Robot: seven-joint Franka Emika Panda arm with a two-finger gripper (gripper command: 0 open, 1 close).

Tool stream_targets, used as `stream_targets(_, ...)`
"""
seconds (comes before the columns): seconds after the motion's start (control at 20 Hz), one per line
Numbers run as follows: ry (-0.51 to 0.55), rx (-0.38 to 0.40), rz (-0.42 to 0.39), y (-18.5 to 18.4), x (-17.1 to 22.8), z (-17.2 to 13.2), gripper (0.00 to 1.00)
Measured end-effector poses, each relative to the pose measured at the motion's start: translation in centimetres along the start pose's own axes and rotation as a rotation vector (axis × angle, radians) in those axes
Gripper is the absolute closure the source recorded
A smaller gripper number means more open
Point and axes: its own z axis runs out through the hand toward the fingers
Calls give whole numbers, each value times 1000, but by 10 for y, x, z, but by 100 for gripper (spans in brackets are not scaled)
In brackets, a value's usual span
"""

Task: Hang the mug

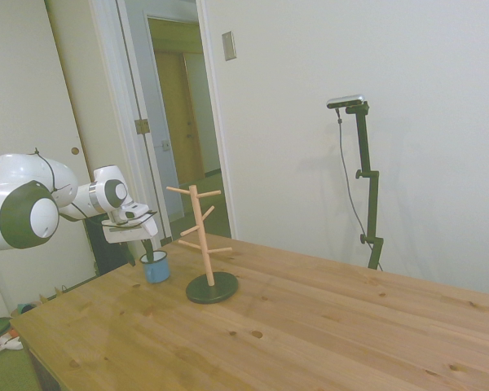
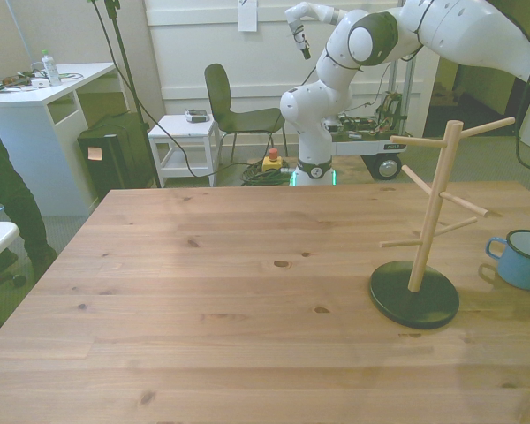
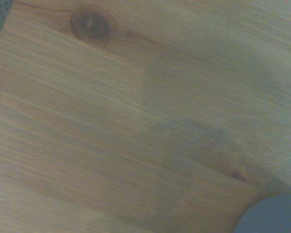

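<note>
A bare stretch of wooden table [image 1: 326,326] fills the foreground in the side view, w/ a peg stand [image 1: 202,244] set further back on its dark round base, pegs angled out both ways. Just beyond and beside the stand sits the mug [image 1: 156,266], light blue, upright on the tabletop near the table's far corner, not on any peg. Directly above the mug hangs the gripper [image 1: 149,247]: a dark finger drops from the white hand to the mug's rim and seems to dip inside it, but whether the fingers are apart or clamped on the wall can't be told from here. The white arm [image 1: 33,204] reaches in behind. In the front view the stand [image 2: 428,230] rises at the front view's right, its base [image 2: 414,295] on the wood; the mug [image 2: 521,259] stands just beside it, closer to the frame edge, handle turned toward the stand, white inside showing, w/ a thin dark line at its rim by the frame edge. Well behind the table: a chair [image 2: 234,110], a small white side table [image 2: 185,141], a white desk [image 2: 44,106], and a person's dark trouser leg [image 2: 4,190] at the front view's left. The wrist view, blurred, shows wood grain w/ a knot [image 3: 91,23] and a blue-grey curve, prob. the mug [image 3: 271,216], at one corner.
</note>
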Motion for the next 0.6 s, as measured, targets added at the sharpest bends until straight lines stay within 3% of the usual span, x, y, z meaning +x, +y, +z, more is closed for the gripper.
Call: stream_targets(0.6, -14, -43, 7, 5, -7, -4, 100)
